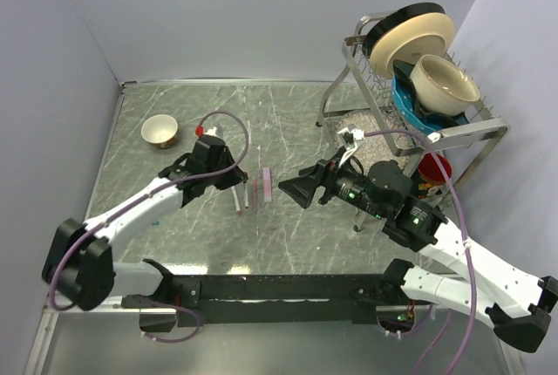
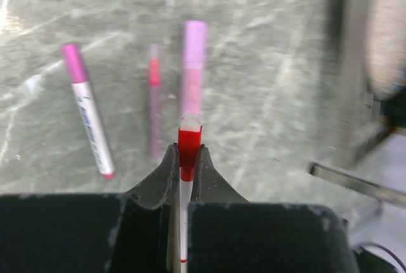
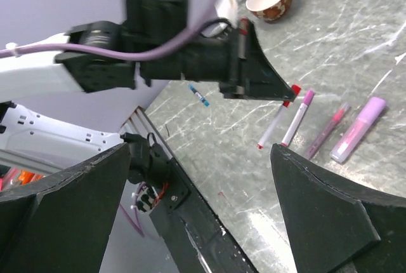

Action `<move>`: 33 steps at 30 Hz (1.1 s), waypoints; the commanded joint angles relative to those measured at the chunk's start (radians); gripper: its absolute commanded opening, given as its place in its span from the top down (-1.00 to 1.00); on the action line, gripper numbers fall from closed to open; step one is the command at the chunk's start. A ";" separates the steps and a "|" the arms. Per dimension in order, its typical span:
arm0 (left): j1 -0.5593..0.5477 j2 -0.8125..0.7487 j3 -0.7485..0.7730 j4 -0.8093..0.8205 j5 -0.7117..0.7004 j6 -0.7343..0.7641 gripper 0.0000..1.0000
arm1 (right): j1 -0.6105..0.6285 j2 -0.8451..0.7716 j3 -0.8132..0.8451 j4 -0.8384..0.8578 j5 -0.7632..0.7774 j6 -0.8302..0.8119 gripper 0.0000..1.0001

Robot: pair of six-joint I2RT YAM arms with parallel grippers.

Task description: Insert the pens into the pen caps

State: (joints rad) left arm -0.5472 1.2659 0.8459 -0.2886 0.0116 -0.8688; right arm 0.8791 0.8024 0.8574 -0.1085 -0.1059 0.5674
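Nearest, you had one left pincer [image 2: 186, 152] pressed together on one red-capped pen [image 2: 189, 143], pinched on the cap and held above the surface [image 2: 285, 95]. You had one right pincer [image 3: 198, 151], spread wide and holding nothing, facing it. Likely risks: the red cap might not have been fully seated, so a knock could have popped it off. The spread fingers stood near enough to the row to sweep it if you swung low. On the surface beyond lay three loose pens: one pink-capped pen [image 2: 89, 111], one thin pink pen [image 2: 154, 101] and one broad lilac pen [image 2: 193, 70], side by side. One short blue-tipped piece [image 3: 198, 95] lay apart, pen or cap you could not tell. You could make out no separate caps. Farthest were one bowl [image 1: 160, 131] and one dish rack [image 1: 471, 131].
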 commanded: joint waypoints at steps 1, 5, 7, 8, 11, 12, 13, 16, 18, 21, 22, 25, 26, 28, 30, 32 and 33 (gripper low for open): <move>0.007 0.065 -0.001 0.080 -0.081 0.013 0.98 | 0.006 0.014 0.058 -0.030 0.017 -0.009 -0.99; 0.012 0.160 -0.011 0.118 -0.116 0.004 0.91 | 0.008 0.012 0.069 -0.020 -0.003 0.003 -1.00; 0.013 0.194 -0.013 0.158 -0.110 0.011 0.88 | 0.009 0.006 0.078 -0.026 -0.011 0.005 -1.00; 0.013 0.232 -0.010 0.161 -0.110 0.013 0.87 | 0.009 0.001 0.080 -0.028 -0.012 0.005 -1.00; 0.016 0.306 0.024 0.154 -0.113 0.005 0.88 | 0.011 -0.011 0.083 -0.031 -0.009 0.008 -1.00; 0.016 0.319 0.031 0.146 -0.110 0.004 0.85 | 0.011 -0.014 0.083 -0.034 -0.006 0.008 -1.00; 0.016 0.326 0.035 0.144 -0.107 0.007 0.78 | 0.012 -0.019 0.086 -0.037 -0.005 0.008 -1.00; 0.016 0.319 0.045 0.099 -0.139 0.005 0.47 | 0.014 -0.026 0.095 -0.059 0.000 0.009 -1.00; 0.018 0.299 0.068 0.033 -0.180 0.004 0.16 | 0.015 -0.034 0.098 -0.065 -0.002 0.011 -1.00; 0.033 0.264 0.136 -0.084 -0.214 -0.013 -0.19 | 0.020 -0.042 0.101 -0.060 -0.008 0.020 -1.00; 0.045 0.245 0.154 -0.110 -0.235 -0.025 -0.27 | 0.021 -0.042 0.106 -0.060 -0.009 0.020 -1.00; 0.085 0.208 0.231 -0.208 -0.260 -0.053 -0.45 | 0.027 -0.034 0.117 -0.059 -0.009 0.022 -1.00; 0.101 0.198 0.260 -0.230 -0.265 -0.067 -0.47 | 0.032 -0.031 0.118 -0.056 -0.009 0.022 -1.00; 0.168 0.159 0.280 -0.305 -0.282 -0.131 -0.48 | 0.038 -0.022 0.126 -0.054 -0.011 0.025 -1.00; 0.231 0.135 0.295 -0.372 -0.309 -0.191 -0.47 | 0.050 -0.016 0.132 -0.060 -0.003 0.023 -1.00; 0.340 0.098 0.288 -0.480 -0.332 -0.298 -0.40 | 0.063 -0.008 0.134 -0.068 0.008 0.023 -1.00; 0.378 0.086 0.279 -0.509 -0.341 -0.330 -0.36 | 0.064 -0.006 0.135 -0.068 0.011 0.025 -1.00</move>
State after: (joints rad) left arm -0.3096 1.4151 1.1206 -0.5678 -0.2420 -1.0206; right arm 0.9237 0.7872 0.9409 -0.1890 -0.1158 0.5865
